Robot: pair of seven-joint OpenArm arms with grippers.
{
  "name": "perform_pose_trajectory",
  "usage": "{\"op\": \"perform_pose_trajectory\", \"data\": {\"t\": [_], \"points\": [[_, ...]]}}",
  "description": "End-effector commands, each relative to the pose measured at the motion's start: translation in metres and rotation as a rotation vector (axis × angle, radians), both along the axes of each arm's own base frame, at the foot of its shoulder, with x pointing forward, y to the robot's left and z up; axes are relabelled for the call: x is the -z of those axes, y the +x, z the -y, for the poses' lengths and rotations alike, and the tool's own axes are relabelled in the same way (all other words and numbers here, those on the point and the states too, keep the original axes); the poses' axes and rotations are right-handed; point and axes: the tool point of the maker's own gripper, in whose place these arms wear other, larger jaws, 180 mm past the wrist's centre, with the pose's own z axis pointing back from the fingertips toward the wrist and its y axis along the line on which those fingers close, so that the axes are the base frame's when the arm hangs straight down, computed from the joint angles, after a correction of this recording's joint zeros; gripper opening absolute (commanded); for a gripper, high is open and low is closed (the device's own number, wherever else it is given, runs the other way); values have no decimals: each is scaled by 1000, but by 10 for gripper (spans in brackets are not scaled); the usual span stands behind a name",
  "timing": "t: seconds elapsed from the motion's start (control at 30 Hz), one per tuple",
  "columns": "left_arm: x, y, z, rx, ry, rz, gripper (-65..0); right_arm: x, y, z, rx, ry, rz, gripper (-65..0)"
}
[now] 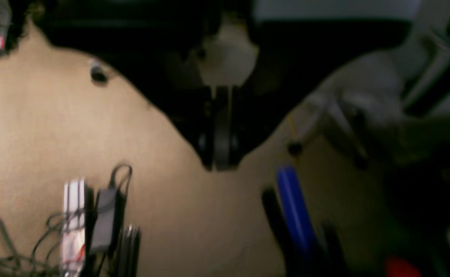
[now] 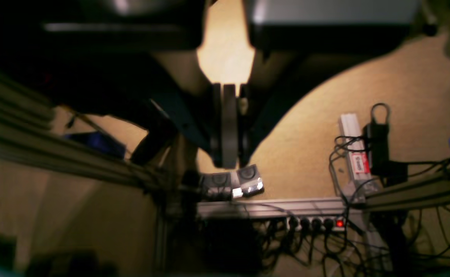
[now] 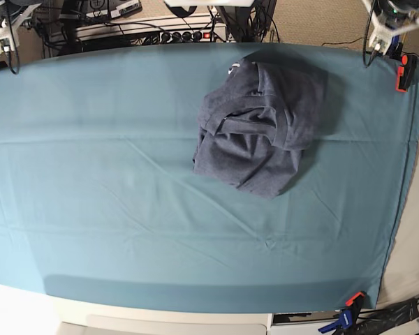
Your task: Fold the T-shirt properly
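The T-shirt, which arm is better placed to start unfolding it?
Probably left: the T-shirt lies bunched toward the base view's right, that arm's side. Both grippers, left and right, are shut and off the table.

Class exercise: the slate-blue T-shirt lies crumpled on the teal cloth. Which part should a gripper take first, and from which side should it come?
Probably the loose hem edge at the T-shirt's near end, pointing toward the table's front. It lies flattest and sticks out clear of the bunched layers behind, so one layer can be pinched. Come from above, at the front side. Both grippers, left gripper and right gripper, are shut and away from it.
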Motion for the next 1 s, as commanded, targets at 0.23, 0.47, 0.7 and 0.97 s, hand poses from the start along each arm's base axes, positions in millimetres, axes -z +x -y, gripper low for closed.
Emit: {"op": "perform_pose_trajectory", "data": {"t": [0.23, 0.47, 0.7, 0.97], "points": [[59, -77, -13, -132, -118, -194, -650, 61, -60, 46, 248, 147, -87, -650], [115, -152, 49, -176, -292, -456, -650, 132, -88, 41, 378, 369, -219, -650], [149, -183, 90, -113, -337, -580, -650, 188, -98, 0, 306, 448, -359, -650], [186, -151, 129, -40, -335, -506, -650, 247, -96, -38, 122, 332, -404, -650]]}}
